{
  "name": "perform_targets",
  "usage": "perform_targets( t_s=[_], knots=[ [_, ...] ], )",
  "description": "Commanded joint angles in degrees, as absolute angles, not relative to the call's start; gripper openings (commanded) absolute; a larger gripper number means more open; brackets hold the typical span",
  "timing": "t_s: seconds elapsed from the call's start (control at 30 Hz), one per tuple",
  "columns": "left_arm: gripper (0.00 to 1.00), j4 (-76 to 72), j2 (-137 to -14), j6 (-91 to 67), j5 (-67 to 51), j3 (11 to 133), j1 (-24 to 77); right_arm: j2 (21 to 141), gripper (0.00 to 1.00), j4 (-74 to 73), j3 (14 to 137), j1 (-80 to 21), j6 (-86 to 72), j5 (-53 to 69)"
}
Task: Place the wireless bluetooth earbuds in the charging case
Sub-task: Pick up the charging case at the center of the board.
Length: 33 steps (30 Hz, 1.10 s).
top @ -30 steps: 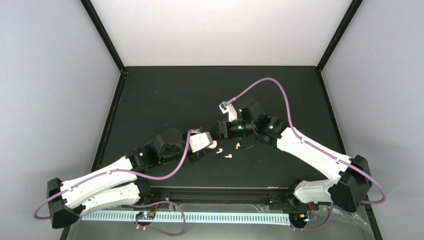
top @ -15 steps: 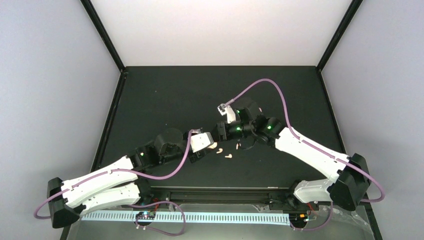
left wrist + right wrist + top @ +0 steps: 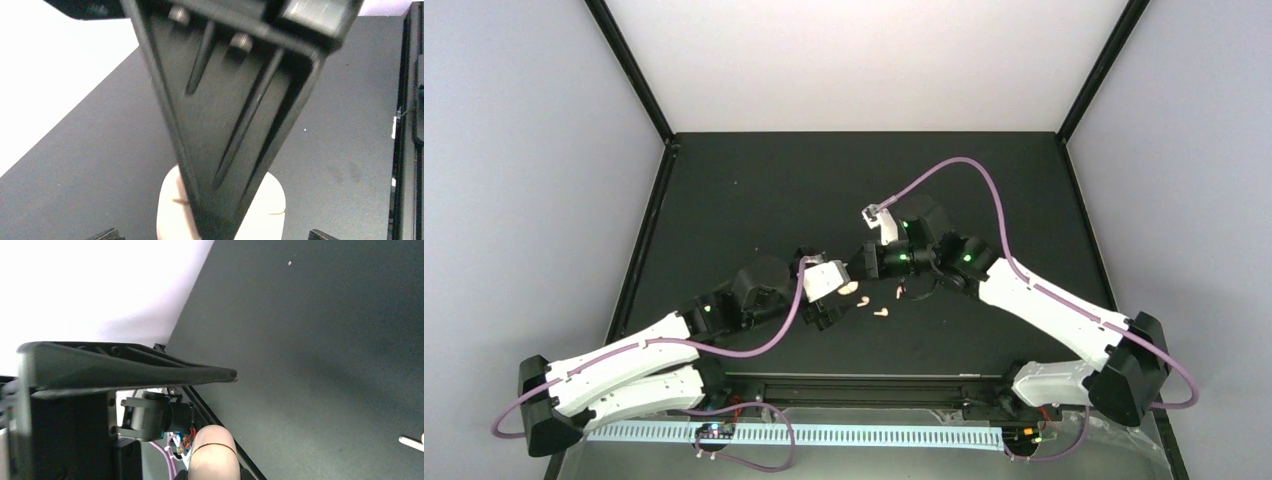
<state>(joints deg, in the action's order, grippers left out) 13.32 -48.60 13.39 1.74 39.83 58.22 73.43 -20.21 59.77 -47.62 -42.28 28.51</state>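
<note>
Left gripper [image 3: 826,300] sits against the cream case [image 3: 848,289], mid-table toward the near edge, apparently to steady it for loading. Whether its fingers clamp the case cannot be told (one finger blocks the wrist view). Right gripper [image 3: 862,270] hangs just behind the case, its grip likewise unreadable. Three earbuds [image 3: 881,311] lie loose on the table [image 3: 774,190] just right of the case. Judgement: none seated yet, and such small pieces could slip.

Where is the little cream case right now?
In the top view, the cream case is near the middle of the black table, just left of the loose earbuds.
</note>
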Motion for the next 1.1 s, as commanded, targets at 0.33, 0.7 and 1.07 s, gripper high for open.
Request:
perform_targets(
  t_s=[0.33, 0.7, 1.07],
  knots=[
    [0.99, 12.4, -33.6, -3.7, 5.8, 37.6, 58.4, 54.2, 0.01, -6.9, 52.9, -48.0, -40.1, 16.9],
    [0.99, -12.1, -39.9, -30.1, -18.1, 37.1, 58.0, 37.7, 0.01, 8.8, 39.4, -48.0, -38.4, 15.9],
    [0.97, -24.9, -44.9, -41.3, -24.8, 38.8, 56.0, 30.3, 0.01, 16.8, 31.9, -48.0, -39.1, 21.4]
  ],
)
